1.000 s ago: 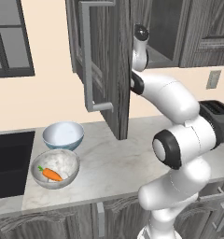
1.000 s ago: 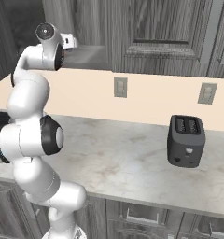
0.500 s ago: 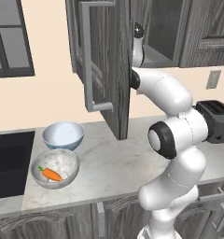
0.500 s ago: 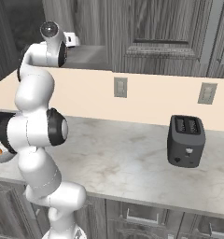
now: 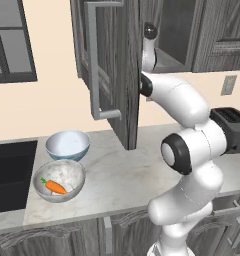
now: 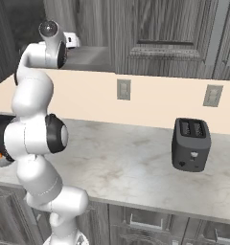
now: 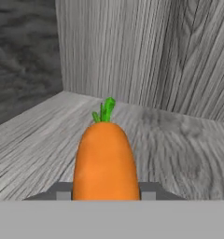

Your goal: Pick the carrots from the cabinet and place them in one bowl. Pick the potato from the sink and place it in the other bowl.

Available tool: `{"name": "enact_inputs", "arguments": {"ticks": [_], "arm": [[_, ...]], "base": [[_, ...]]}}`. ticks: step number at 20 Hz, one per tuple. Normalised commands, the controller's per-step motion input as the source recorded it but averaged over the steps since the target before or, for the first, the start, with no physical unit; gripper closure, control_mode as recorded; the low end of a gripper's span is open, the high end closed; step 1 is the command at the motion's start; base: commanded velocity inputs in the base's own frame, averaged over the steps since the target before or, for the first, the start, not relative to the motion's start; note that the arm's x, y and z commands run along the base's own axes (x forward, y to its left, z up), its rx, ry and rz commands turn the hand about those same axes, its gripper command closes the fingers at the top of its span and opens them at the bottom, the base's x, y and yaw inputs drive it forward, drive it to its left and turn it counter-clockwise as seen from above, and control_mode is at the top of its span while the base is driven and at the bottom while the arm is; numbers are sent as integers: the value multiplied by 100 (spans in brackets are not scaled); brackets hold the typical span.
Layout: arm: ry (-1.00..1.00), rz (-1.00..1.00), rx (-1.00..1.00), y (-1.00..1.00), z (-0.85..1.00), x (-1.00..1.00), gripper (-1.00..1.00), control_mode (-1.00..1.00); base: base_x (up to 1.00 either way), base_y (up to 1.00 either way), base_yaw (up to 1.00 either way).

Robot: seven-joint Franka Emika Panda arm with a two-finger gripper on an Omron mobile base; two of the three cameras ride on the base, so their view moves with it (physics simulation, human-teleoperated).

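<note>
From the left base view, the white arm climbs from the lower right of the frame and reaches up into the open cabinet (image 5: 109,65) at the top centre, whose dark wood-grain door hangs out toward us with its long pale bar handle (image 5: 94,65). On the marbled table (image 5: 127,175), at the lower left, sit two bowls just beside each other: the mottled grey bowl (image 5: 72,172) nearer the front edge, with one carrot (image 5: 55,187) lying in it, and the smooth pale blue bowl (image 5: 68,145) behind it. The black sink (image 5: 9,170) runs off the left edge. A dark toaster (image 5: 234,127) shows at the right edge, partly behind the arm.

From the right base view, the arm stands along the left side of the frame, its wrist bent at the upper left toward the cabinet shelf (image 6: 90,55). The toaster (image 6: 190,143) stands on the table (image 6: 136,167) at the right of centre, below two wall outlets (image 6: 123,89).

In the hand view, a second carrot (image 7: 106,158) lies on the grey wood shelf floor (image 7: 179,149), filling the lower centre, green top pointing away toward the back corner of the cabinet. The two finger tips (image 7: 62,192) of the end effector (image 7: 106,192) sit tight against either side of the carrot's thick end, narrowed onto it.
</note>
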Motion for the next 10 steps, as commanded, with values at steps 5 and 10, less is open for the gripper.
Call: {"name": "enact_inputs", "arguments": {"ticks": [5,10], "arm": [[-8,0,0,0,9,-80,100,-100],[-9,0,0,-5,8,-83,100,-100]], "base": [[0,0,0],[0,0,0]]}}
